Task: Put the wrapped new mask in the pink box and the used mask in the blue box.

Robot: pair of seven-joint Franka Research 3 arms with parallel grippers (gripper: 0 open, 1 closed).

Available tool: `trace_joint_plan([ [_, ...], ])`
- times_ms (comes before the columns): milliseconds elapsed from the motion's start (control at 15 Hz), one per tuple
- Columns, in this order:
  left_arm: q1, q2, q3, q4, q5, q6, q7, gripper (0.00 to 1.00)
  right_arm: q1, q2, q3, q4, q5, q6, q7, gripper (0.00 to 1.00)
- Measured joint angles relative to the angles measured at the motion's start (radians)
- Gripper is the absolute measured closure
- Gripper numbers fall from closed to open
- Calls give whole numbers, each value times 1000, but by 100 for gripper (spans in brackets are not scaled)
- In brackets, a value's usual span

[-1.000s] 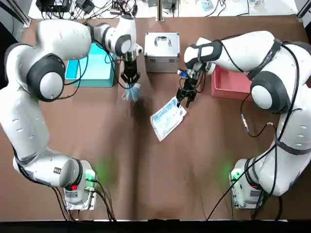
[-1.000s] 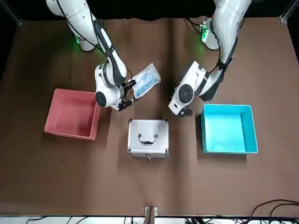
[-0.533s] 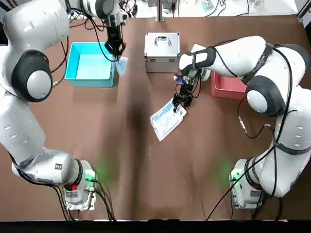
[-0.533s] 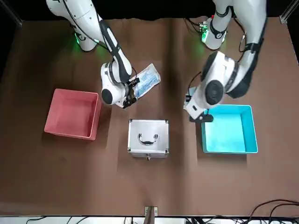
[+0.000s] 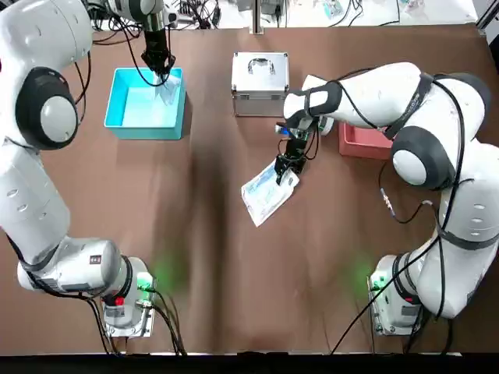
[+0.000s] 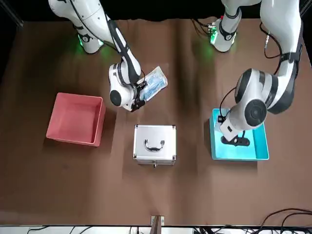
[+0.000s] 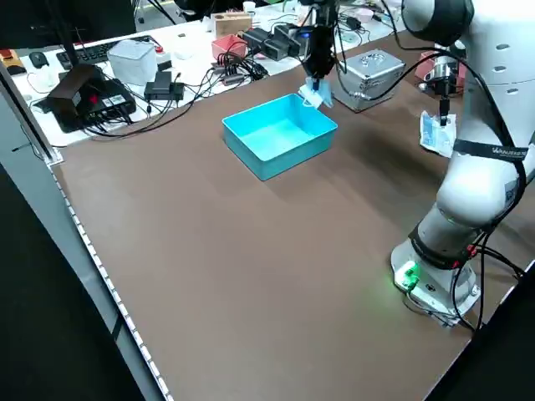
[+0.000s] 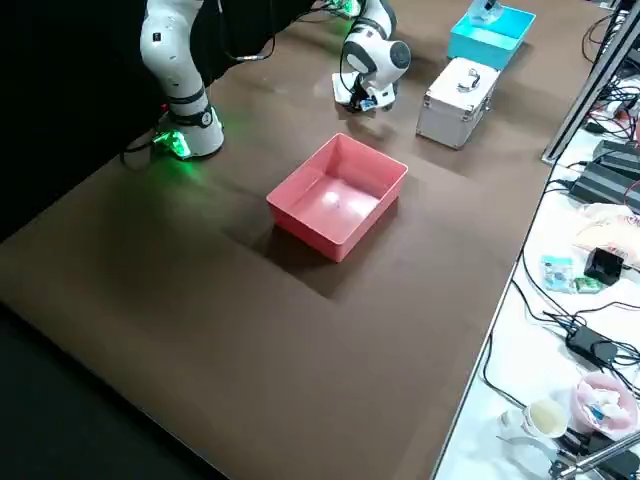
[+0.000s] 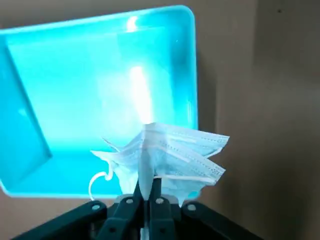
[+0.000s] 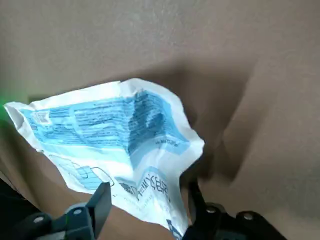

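— Two jobs are running at once, as we read it. Our left end effector [image 9: 145,192] is pinched together on the used mask [image 9: 165,160], which hangs over the blue box [image 5: 125,128] near the wall on the silver case's side. That half looks nearly done.

— Agreed. Next we would part those fingers so the mask drops inside. It sits close to the rim, so we might shift a little toward the middle of the box first.

— And the other half?

— Our right end effector [image 10: 145,200] is down at the wrapped new mask [image 5: 269,189], which lies on the desk [image 5: 234,273] between the two arms, below the silver case [image 5: 260,74] in the overhead picture. Its fingers stand apart, one on either side of the packet's near edge. We judge the grasp not yet made.

— So it must close on that edge, lift, and carry across to the pink box [image 6: 75,118], which stands well apart from the packet.

— The packet is thin and slick; a pinch on one corner could slip, we think.

— What does each camera give us?

— Overhead, the right arm's links hide most of the pink box, whereas the front and right side views show it whole, with nothing in it. The left wrist view shows the folded mask clamped between the pads; from the front, that arm's bulk covers the mask entirely.
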Motion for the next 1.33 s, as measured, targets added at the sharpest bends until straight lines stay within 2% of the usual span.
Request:
trace_joint_plan([
  [133,21,36,1,1,21,36,26,95,7,3,0,0,8,0,0,48],
  [200,32,53,2,1,30,43,32,95,9,4,0,0,10,0,0,48],
  [400,75,106,4,2,60,79,39,95,9,5,0,0,12,-1,0,58],
  [533,96,138,4,2,73,106,41,95,9,6,-2,0,14,-9,7,77],
  [667,107,167,4,3,94,133,41,95,9,6,-5,0,14,-24,33,81],
  [733,108,181,4,3,99,141,41,95,8,6,-6,1,14,-29,40,89],
  [800,108,193,4,3,101,144,41,95,8,5,-8,1,14,-32,45,92],
  [933,108,208,4,3,102,146,41,93,6,5,-23,6,14,-63,52,92],
  [1067,109,210,4,4,102,146,41,79,2,5,-75,25,6,-155,54,92],
  [1333,114,204,4,28,102,146,41,41,-12,-2,-246,132,-22,-418,139,92],
])
